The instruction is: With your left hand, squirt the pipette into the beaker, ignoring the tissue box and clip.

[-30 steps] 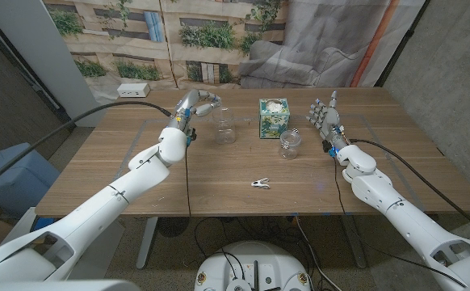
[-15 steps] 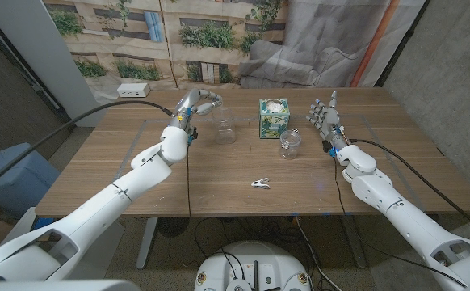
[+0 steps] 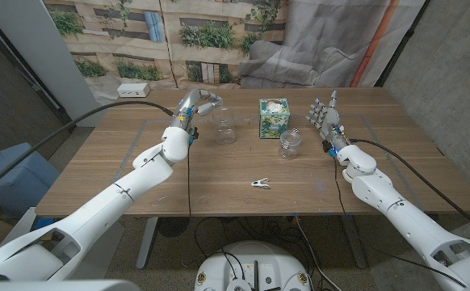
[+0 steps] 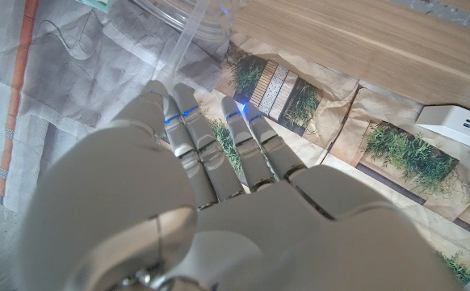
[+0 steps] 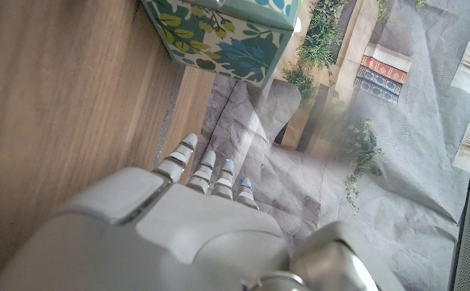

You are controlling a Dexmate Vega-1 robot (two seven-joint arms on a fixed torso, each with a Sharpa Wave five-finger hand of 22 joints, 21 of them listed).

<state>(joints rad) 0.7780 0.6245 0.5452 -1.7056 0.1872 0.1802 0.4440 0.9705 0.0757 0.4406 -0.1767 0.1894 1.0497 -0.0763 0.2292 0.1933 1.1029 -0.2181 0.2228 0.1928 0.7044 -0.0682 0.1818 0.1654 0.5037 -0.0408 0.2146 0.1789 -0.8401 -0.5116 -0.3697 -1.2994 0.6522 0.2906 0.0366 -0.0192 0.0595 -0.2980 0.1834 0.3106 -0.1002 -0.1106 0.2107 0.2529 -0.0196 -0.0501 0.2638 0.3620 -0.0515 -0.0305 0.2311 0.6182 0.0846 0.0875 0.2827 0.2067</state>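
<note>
We held the pipette [image 4: 188, 40] in our left hand [image 3: 196, 103], its tip over the beaker [image 3: 225, 126] on the counter [image 3: 122, 162]. Our right hand [image 3: 325, 115] stood released, fingers apart, beside a jar [image 3: 290, 144].

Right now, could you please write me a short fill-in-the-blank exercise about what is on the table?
1. The left hand holds the pipette over the ___.
2. The tissue box stands between the beaker and the ___ hand.
3. The clip lies on the table, ___ to the robot than the jar.

Missing words: beaker; right; nearer
</note>
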